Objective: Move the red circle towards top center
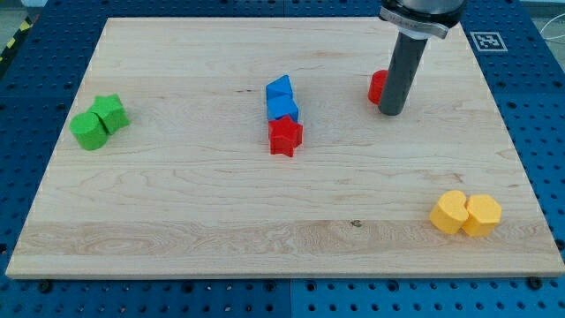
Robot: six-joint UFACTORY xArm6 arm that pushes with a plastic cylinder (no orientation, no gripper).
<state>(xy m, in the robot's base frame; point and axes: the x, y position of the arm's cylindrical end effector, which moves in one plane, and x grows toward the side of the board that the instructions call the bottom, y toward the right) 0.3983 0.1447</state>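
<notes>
The red circle [377, 87] lies on the wooden board [177, 221] right of centre, in the upper part of the view, half hidden behind my rod. My tip [391, 112] rests on the board just to the right of the red circle and slightly below it, touching or nearly touching it. The rod rises from there to the view's top edge.
Two blue blocks [281, 99] stand stacked in a column near the centre with a red star [284, 136] just below them. Two green blocks [99, 121] sit at the left. Two yellow blocks [465, 213] sit at the lower right.
</notes>
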